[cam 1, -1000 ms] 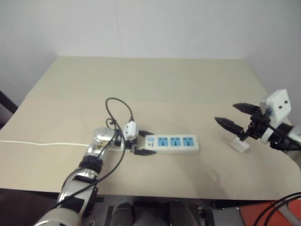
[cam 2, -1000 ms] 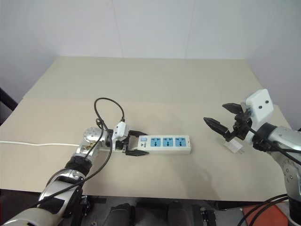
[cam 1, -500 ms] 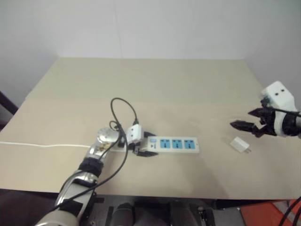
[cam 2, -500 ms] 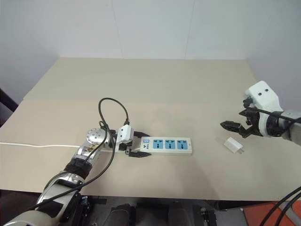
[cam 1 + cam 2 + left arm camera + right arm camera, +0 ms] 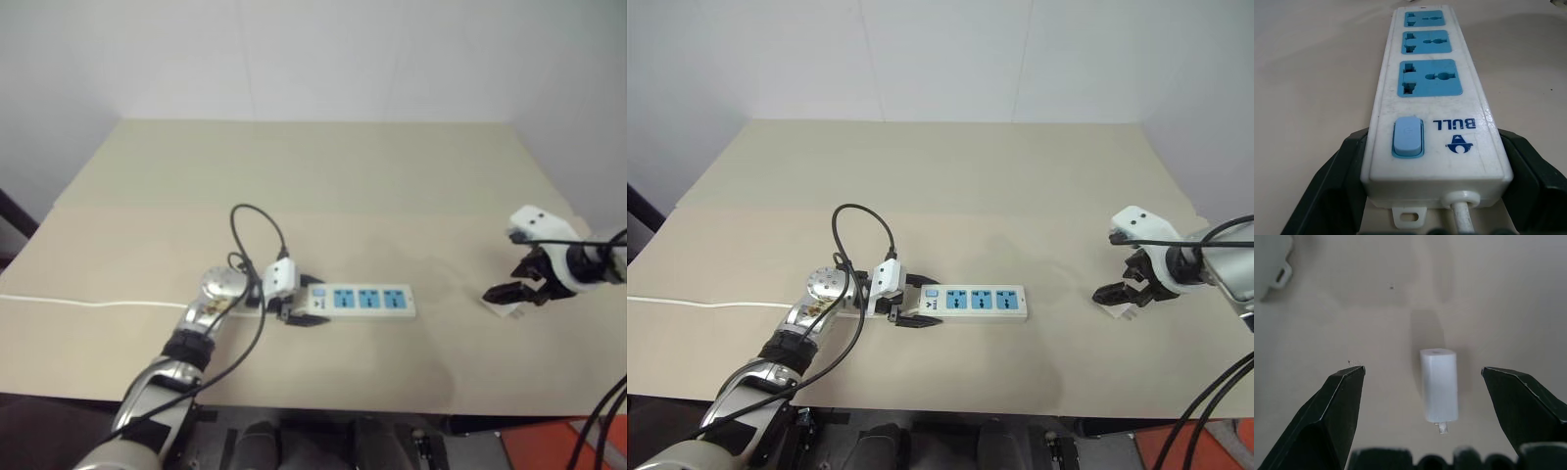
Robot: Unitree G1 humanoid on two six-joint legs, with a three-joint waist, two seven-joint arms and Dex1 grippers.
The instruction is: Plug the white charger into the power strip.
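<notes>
The power strip (image 5: 975,301) is a flat white bar with three blue sockets, lying in the middle of the tan table. My left gripper (image 5: 916,301) is shut on its switch end, and in the left wrist view a black finger (image 5: 1327,191) presses each side of the strip (image 5: 1432,98). The white charger (image 5: 1117,310) lies on its side at the right of the table. My right gripper (image 5: 1125,289) points steeply down just over it and stands open. In the right wrist view the charger (image 5: 1438,384) sits on the table between the two spread fingers, touching neither.
The strip's white cord (image 5: 705,303) runs left across the table (image 5: 950,176) to its left edge. A black cable (image 5: 862,230) loops above my left wrist. The table's right edge is well away from the charger.
My right gripper has swung from pointing level toward the middle to pointing steeply down, and has dropped over the charger. The left gripper and the strip have stayed put.
</notes>
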